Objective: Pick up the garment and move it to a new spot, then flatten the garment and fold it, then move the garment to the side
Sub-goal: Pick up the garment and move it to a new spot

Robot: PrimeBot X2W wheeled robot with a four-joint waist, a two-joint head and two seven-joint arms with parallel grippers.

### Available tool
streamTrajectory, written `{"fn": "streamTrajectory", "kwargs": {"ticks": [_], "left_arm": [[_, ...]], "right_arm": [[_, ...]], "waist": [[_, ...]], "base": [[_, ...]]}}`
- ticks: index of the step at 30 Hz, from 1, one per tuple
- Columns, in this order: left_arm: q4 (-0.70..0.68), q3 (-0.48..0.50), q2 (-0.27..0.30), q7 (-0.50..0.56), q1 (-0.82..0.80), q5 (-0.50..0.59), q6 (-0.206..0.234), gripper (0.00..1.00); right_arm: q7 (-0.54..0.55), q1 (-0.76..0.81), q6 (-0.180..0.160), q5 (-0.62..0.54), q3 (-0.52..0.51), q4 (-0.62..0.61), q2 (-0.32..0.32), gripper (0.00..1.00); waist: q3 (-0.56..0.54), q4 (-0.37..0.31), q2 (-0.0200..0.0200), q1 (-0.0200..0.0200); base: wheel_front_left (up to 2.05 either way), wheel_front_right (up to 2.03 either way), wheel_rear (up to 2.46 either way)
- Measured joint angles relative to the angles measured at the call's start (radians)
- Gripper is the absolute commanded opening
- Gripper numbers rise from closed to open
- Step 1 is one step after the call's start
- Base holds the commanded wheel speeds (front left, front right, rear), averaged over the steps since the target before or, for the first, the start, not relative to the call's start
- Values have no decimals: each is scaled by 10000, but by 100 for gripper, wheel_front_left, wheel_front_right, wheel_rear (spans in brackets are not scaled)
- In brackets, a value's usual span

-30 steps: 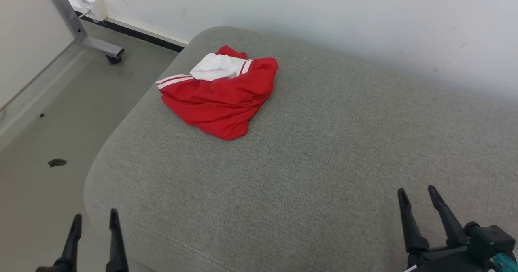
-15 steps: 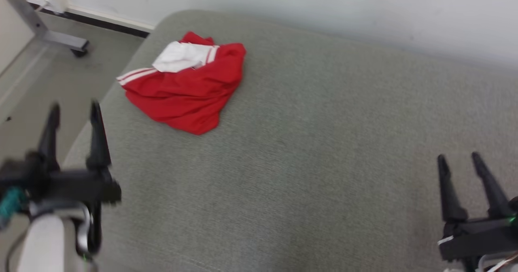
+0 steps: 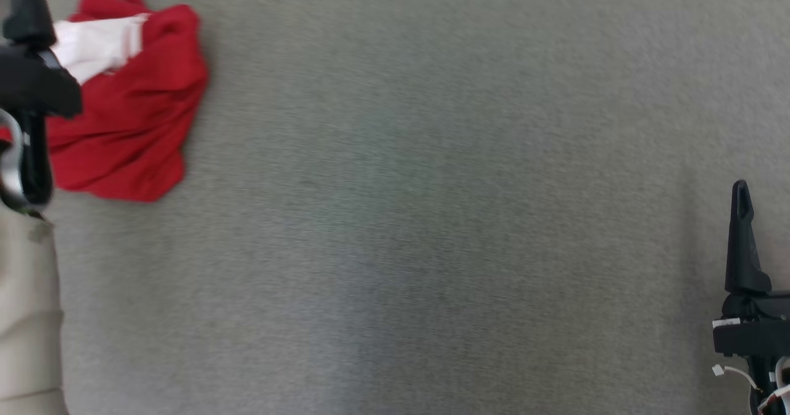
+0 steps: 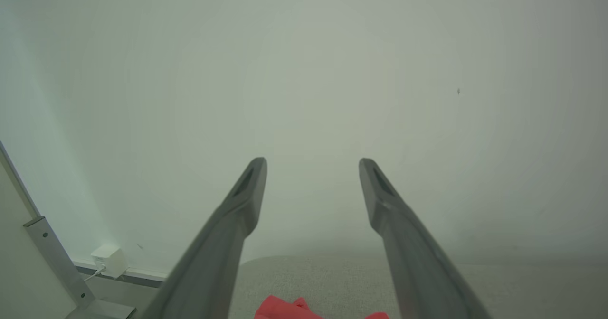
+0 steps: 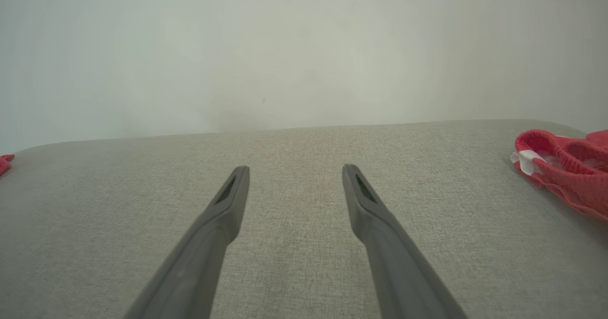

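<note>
The garment (image 3: 133, 125) is a crumpled red piece with a white part, lying on the grey cushion (image 3: 419, 192) at the upper left of the head view. One dark finger (image 3: 24, 7) of my left gripper stands at that view's left edge, over the garment's left side. In the left wrist view the left gripper (image 4: 312, 164) is open and empty, facing the wall, with the garment's red top (image 4: 285, 311) just below the fingers. My right gripper (image 5: 294, 171) is open and empty above bare cushion, and one finger (image 3: 742, 230) shows far right.
A white wall (image 5: 304, 48) stands behind the cushion. A second red knitted piece with a white tag (image 5: 565, 172) lies at the right of the right wrist view. A grey metal leg (image 4: 57, 262) and a white wall box (image 4: 109, 259) stand left of the cushion.
The camera has tipped down and swung right, so the whole picture has shifted. My left arm has risen and reached forward to the garment's left side. Both grippers stay open.
</note>
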Motion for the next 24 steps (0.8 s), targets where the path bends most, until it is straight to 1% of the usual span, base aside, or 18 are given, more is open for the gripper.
{"fn": "streamTrajectory", "kwargs": {"ticks": [3,4,8,9,11,16,18,21,24], "left_arm": [[648,59,228,186,-518,-63,0,100],[1162,130,357,456,-720,-119,40,100],[2251,261,692,982,-872,-199,94,100],[2251,261,692,982,-872,-199,94,100],[2698,259,784,1218,-859,-207,94,100],[3825,449,1047,2196,-836,-583,157,100],[4144,433,1089,2512,-837,-646,79,100],[4715,351,1133,3371,-862,-717,77,100],[5244,261,1227,4487,-1086,-748,105,100]], "right_arm": [[-73,-170,0,0,2,-19,42,100],[-138,-226,0,2,-19,0,61,100],[-186,-291,0,4,0,77,107,100],[-186,-291,0,4,0,77,107,100],[-228,-314,0,4,4,132,138,100],[-274,-364,0,2,19,222,167,100],[-286,-384,0,2,25,238,182,100],[-291,-413,0,0,58,257,188,100],[-309,-453,0,0,107,272,194,100]], "waist": [[391,-491,0,0],[628,-790,-1,-1],[1027,-1284,0,0],[1027,-1284,0,0],[1176,-1486,-1,-2],[1405,-1813,-1,-3],[1435,-1857,0,-3],[1397,-1851,-2,-3],[1340,-1860,-3,-5]], "base": [[0,0,0],[0,0,0],[0,0,0],[0,0,0],[0,0,0],[0,0,0],[0,0,0],[0,0,0],[0,0,0]]}}
